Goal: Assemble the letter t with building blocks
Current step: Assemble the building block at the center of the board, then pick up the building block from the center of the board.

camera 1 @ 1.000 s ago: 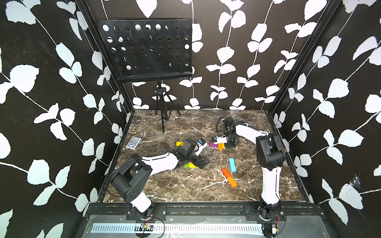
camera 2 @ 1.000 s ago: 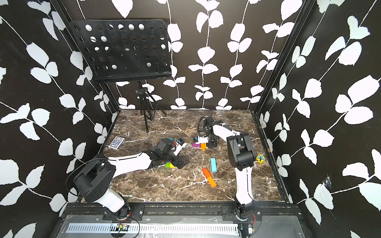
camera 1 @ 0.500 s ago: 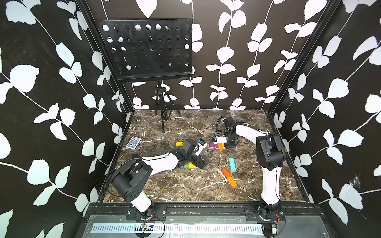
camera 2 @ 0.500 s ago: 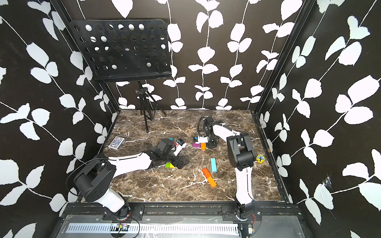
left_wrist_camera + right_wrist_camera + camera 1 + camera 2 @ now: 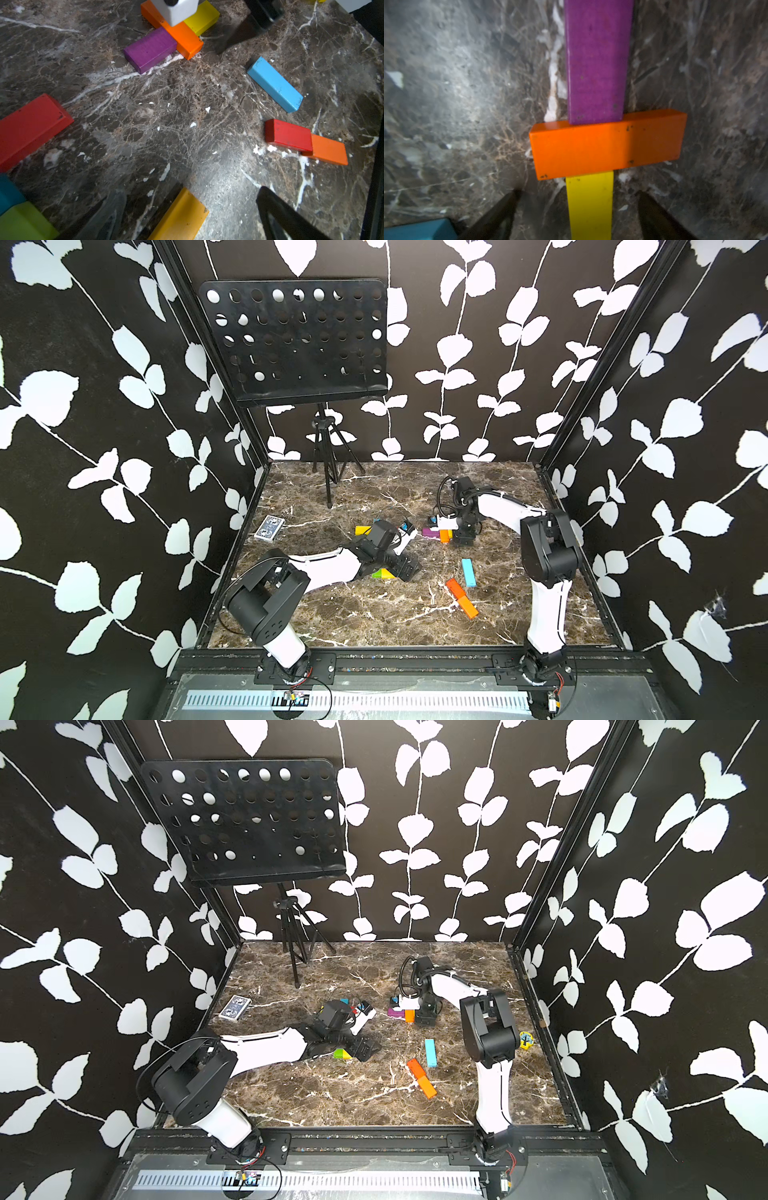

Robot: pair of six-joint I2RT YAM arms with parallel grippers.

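A purple block (image 5: 596, 62), an orange block (image 5: 608, 143) lying crosswise and a yellow block (image 5: 589, 205) lie touching in a cross on the marble. My right gripper (image 5: 579, 193) is open and straddles the yellow block with a gap on each side. In both top views it (image 5: 462, 534) stands over this group (image 5: 409, 1016). My left gripper (image 5: 191, 197) is open low over the marble, with a darker yellow block (image 5: 180, 216) lying loose between its fingers. A cyan block (image 5: 274, 85) and a red block (image 5: 287, 135) overlapping an orange one (image 5: 329, 150) lie beyond it.
A blue-patterned card box (image 5: 270, 528) lies at the left edge. A black music stand (image 5: 328, 472) stands at the back. A lime green block (image 5: 380, 573) shows by the left gripper (image 5: 401, 568), and a yellow token (image 5: 526, 1040) lies by the right arm's base.
My right gripper's jaws have spread wide, letting go of the yellow block. Neither arm has visibly shifted.
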